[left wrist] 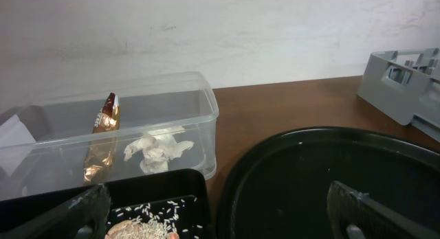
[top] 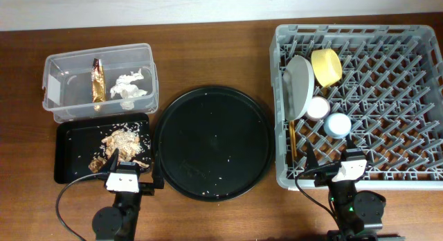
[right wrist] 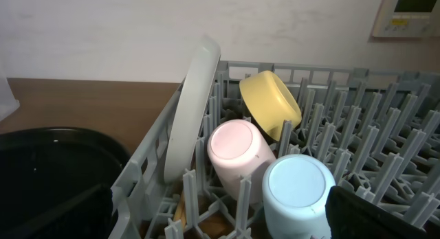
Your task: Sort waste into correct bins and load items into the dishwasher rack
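The clear tub (top: 52,68) holds the gold-brown foil wrapper (top: 97,80) and the crumpled tissue (top: 130,87). Both also show in the left wrist view: wrapper (left wrist: 104,132), tissue (left wrist: 157,148). Brown food scraps (top: 121,145) lie in the shallow black tray (top: 73,154). The grey rack (top: 401,95) holds the plate (top: 300,85) on edge, the yellow bowl (top: 327,66), the pink cup (top: 318,107), the blue cup (top: 338,124) and the chopsticks (top: 293,137). My left gripper (top: 135,166) is open and empty at the black tray's near right corner. My right gripper (top: 332,159) is open and empty over the rack's front edge, just in front of the blue cup (right wrist: 295,187).
The large round black tray (top: 213,143) lies between the bins and the rack, with a few white grains on it. In the right wrist view the plate (right wrist: 192,108) leans against the rack's left wall, beside the pink cup (right wrist: 237,150) and the bowl (right wrist: 271,101).
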Action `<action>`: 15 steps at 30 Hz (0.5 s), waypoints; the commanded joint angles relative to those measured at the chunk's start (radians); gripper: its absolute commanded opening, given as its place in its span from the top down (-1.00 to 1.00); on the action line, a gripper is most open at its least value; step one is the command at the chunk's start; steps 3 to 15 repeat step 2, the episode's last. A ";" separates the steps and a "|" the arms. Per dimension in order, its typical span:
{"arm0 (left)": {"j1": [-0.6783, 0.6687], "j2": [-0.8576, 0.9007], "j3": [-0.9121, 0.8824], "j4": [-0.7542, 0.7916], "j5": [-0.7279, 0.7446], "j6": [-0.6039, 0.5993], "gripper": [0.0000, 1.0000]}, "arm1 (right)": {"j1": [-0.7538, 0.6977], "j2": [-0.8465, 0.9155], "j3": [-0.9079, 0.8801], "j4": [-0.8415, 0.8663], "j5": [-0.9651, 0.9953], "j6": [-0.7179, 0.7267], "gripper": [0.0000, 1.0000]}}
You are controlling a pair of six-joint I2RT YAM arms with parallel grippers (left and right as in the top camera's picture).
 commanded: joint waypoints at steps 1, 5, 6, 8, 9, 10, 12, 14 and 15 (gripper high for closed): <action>0.002 -0.006 -0.006 -0.002 -0.010 0.019 -0.98 | -0.006 -0.007 -0.008 0.002 -0.002 -0.003 -0.98; 0.002 -0.006 -0.006 -0.002 -0.010 0.019 -0.98 | -0.006 -0.007 -0.008 0.002 -0.002 -0.003 -0.97; 0.002 -0.006 -0.006 -0.002 -0.010 0.019 -0.98 | -0.006 -0.007 -0.008 0.002 -0.002 -0.003 -0.97; 0.002 -0.006 -0.006 -0.002 -0.010 0.019 -0.98 | -0.006 -0.007 -0.008 0.002 -0.002 -0.003 -0.97; 0.002 -0.006 -0.006 -0.002 -0.010 0.019 -0.98 | -0.006 -0.007 -0.008 0.002 -0.002 -0.003 -0.97; 0.002 -0.006 -0.006 -0.002 -0.010 0.019 -0.98 | -0.006 -0.007 -0.008 0.002 -0.002 -0.003 -0.97; 0.002 -0.006 -0.006 -0.002 -0.010 0.019 -0.98 | -0.006 -0.007 -0.008 0.002 -0.002 -0.003 -0.97; 0.002 -0.006 -0.006 -0.002 -0.010 0.019 -0.98 | -0.006 -0.007 -0.008 0.002 -0.002 -0.003 -0.97; 0.002 -0.006 -0.006 -0.002 -0.010 0.019 -0.98 | -0.006 -0.007 -0.008 0.002 -0.002 -0.003 -0.97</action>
